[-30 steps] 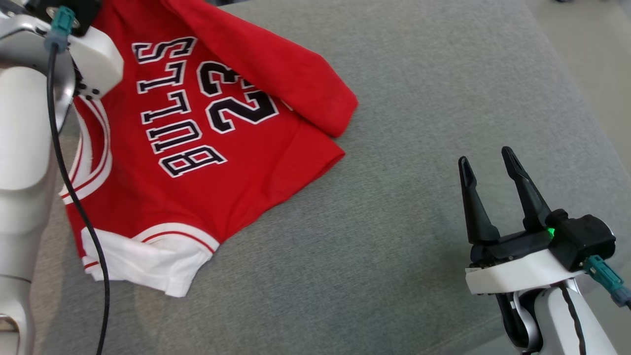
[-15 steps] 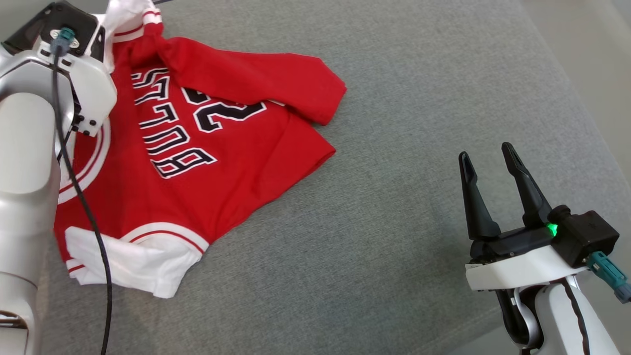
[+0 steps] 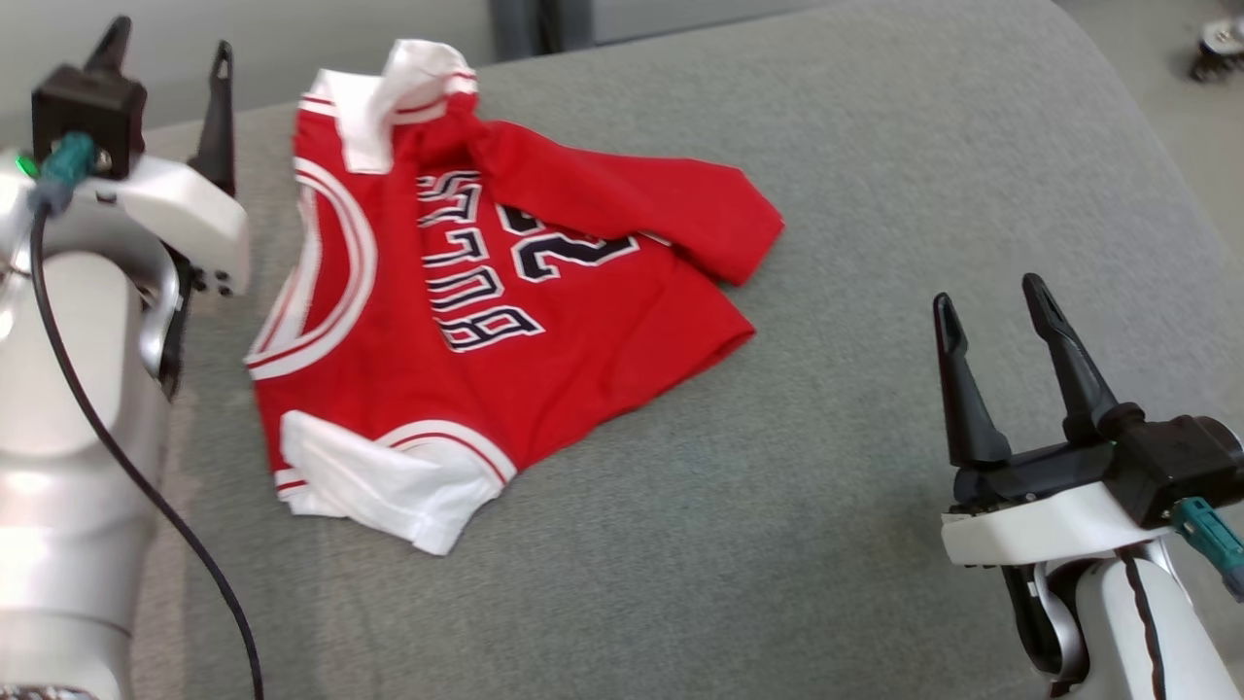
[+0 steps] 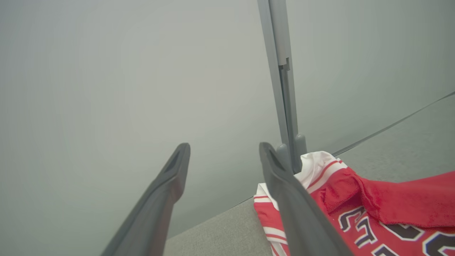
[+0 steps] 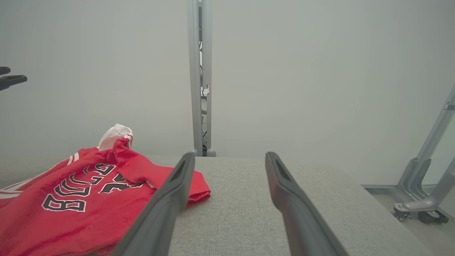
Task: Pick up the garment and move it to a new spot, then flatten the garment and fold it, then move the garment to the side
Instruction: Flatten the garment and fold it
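Head view: the red garment (image 3: 505,321) is lying rumpled on the grey fabric worktop (image 3: 826,486), left of centre of the frame, its lettering facing up; a white sleeve is showing at its lower left and another white piece is bunching at its top, while a red flap is folding over part of the number; the left end effector (image 3: 170,44) is standing in the upper left corner, near the garment but apart from it, fingers spreading wide and holding nothing; the right end effector (image 3: 989,297) is hovering at the lower right, well apart from the garment, jaws gaping and empty

Left wrist view: the left end effector (image 4: 224,147) is pointing at a pale wall, its fingers parting around empty air; the garment (image 4: 391,202) is lying at the lower right, beside a grey post (image 4: 280,71)

Right wrist view: the right end effector (image 5: 230,156) is standing open over the bare worktop (image 5: 241,213); the garment (image 5: 71,213) is lying at the lower left
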`<state>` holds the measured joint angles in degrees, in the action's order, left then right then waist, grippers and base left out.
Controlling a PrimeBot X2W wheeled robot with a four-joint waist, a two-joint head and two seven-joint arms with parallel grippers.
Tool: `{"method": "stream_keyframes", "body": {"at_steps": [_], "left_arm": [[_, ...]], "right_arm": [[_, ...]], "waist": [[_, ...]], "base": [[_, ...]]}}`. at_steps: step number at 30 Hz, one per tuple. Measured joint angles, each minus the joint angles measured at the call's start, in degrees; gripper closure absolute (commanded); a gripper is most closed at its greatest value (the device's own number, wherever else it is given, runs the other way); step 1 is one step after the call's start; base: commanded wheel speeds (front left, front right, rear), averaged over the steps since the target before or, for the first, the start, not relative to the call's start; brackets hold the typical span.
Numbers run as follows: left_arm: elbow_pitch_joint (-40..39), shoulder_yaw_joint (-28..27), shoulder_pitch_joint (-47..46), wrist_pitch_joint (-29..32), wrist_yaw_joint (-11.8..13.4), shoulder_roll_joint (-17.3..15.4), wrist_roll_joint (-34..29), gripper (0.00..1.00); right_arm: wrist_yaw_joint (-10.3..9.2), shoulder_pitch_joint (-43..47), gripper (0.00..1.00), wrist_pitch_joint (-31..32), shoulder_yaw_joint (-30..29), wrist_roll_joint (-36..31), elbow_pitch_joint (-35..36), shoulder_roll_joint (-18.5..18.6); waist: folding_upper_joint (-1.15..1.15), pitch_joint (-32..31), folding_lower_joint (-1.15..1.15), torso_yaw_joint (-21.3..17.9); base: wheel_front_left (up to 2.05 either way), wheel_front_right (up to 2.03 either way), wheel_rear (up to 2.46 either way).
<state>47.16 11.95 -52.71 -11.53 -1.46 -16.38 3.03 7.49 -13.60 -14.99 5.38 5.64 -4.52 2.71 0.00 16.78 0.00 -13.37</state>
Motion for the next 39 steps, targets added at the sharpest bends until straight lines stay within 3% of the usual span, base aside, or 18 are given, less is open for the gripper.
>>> {"method": "stream_keyframes", "body": {"at_steps": [5, 13, 19, 27, 39], "left_arm": [[-8.12, -2.48, 10.21, -2.33, -0.49, 3.21, 5.25, 0.00], [-24.55, -5.17, 29.14, -3.45, 3.39, 7.11, 8.33, 0.00], [-34.77, -6.47, 39.85, -3.63, 5.56, 10.22, 6.69, 0.00], [-39.02, -6.47, 47.85, -3.61, 6.48, 13.23, 7.03, 0.00], [-38.39, -5.66, 48.91, -3.61, 5.54, 13.52, 6.54, 0.00]], "right_arm": [[0.00, 1.33, 0.00, 0.00, -1.66, -1.98, 0.58, 0.00], [0.00, 2.05, 0.00, 0.00, -3.41, -4.08, 1.14, 0.01], [0.00, 3.48, 0.00, 0.00, -3.64, -4.37, 0.66, 0.01], [0.00, 4.53, 0.00, 0.00, -3.14, -4.47, -0.04, 0.01], [0.00, 4.53, 0.00, 0.00, -2.53, -4.28, -0.86, 0.02]], "waist": [[0.00, -2.94, 0.00, 3.74], [0.00, -6.66, 0.00, 9.51], [0.00, -8.80, 0.00, 12.53], [0.00, -10.18, 0.00, 14.29], [0.00, -10.82, 0.00, 14.33]], "base": [[0.00, 0.00, 0.00], [0.00, 0.00, 0.00], [0.00, 0.00, 0.00], [0.00, 0.00, 0.00], [0.00, 0.00, 0.00]]}}
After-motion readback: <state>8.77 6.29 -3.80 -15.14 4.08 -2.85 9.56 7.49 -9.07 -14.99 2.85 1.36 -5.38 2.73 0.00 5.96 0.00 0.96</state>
